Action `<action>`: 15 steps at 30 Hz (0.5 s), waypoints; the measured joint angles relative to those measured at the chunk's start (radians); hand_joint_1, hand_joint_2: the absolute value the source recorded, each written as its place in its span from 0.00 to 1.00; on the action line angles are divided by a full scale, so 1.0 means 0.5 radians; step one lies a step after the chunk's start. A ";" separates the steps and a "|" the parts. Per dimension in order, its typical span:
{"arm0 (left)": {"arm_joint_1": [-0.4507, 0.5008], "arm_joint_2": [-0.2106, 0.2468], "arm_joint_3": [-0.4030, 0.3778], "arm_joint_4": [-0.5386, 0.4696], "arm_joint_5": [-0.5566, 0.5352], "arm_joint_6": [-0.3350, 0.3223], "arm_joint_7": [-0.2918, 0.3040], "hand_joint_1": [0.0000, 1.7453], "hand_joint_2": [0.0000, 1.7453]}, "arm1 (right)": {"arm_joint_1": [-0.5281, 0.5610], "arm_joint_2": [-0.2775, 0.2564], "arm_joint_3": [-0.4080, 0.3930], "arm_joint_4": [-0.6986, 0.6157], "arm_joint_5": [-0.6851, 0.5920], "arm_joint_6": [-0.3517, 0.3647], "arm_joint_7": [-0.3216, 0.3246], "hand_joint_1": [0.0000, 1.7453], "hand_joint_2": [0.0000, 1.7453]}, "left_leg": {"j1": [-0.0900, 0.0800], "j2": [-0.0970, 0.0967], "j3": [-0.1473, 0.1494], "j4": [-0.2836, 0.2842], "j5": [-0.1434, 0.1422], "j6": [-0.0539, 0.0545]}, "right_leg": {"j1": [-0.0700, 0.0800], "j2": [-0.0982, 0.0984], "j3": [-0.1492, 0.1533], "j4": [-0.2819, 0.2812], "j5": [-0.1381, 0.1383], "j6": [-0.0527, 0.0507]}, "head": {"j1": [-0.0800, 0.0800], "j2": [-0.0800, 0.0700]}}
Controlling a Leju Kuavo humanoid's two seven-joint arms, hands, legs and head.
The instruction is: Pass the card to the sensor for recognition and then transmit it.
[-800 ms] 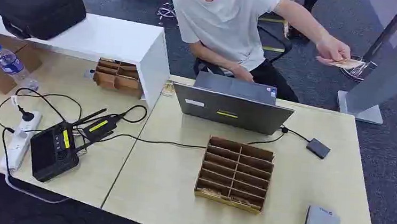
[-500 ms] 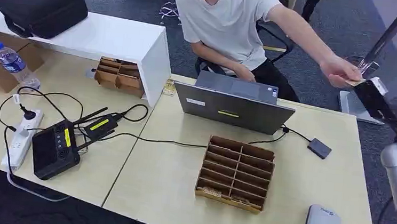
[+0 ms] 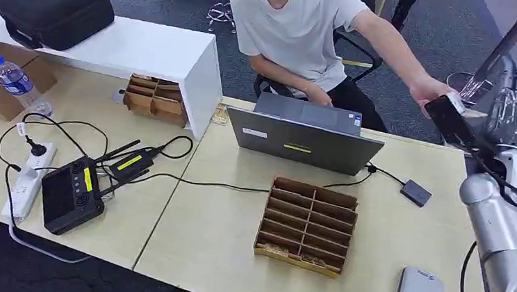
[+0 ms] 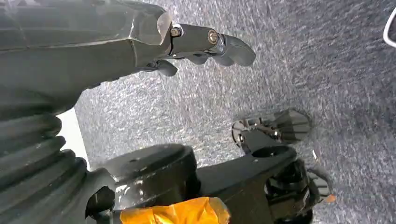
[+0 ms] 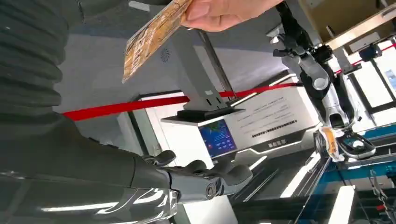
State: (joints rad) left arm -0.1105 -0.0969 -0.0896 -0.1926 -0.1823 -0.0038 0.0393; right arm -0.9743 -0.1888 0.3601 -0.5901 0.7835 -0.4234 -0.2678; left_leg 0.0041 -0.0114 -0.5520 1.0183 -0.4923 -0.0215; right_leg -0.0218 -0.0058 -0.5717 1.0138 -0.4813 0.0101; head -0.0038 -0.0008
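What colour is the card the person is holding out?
The card is golden-brown with a mottled darker pattern; the right wrist view shows it best, held in the person's hand.

Head camera looking down from high onto table [image 3: 388,233], right hand [image 3: 514,93] reaching in at far right. Right wrist camera sitting close behind same hand, facing person's hand [image 5: 219,11]. Left wrist camera facing floor [image 4: 303,70].

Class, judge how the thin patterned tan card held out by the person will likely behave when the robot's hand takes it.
The thin patterned tan card looks flat and unbent though pinched at one end by the person's hand, so probably stiff and light. Its thin edge may slip between the right hand's fingers.
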 joint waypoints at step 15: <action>0.020 -0.010 0.001 0.000 0.049 -0.118 -0.027 0.00 1.00 | 0.001 0.010 0.000 0.017 -0.117 0.024 -0.075 1.00 1.00 | 0.000 0.000 0.000 0.000 0.000 0.000 | 0.000 0.000 -0.001 0.000 0.000 0.000 | -0.001 0.000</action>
State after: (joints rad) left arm -0.1005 -0.1018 -0.0893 -0.1927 -0.1579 -0.0629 0.0259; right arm -0.9740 -0.1839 0.3601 -0.5818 0.7252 -0.4113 -0.3052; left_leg 0.0040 -0.0114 -0.5522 1.0185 -0.4923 -0.0215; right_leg -0.0219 -0.0058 -0.5723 1.0138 -0.4813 0.0101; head -0.0042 -0.0008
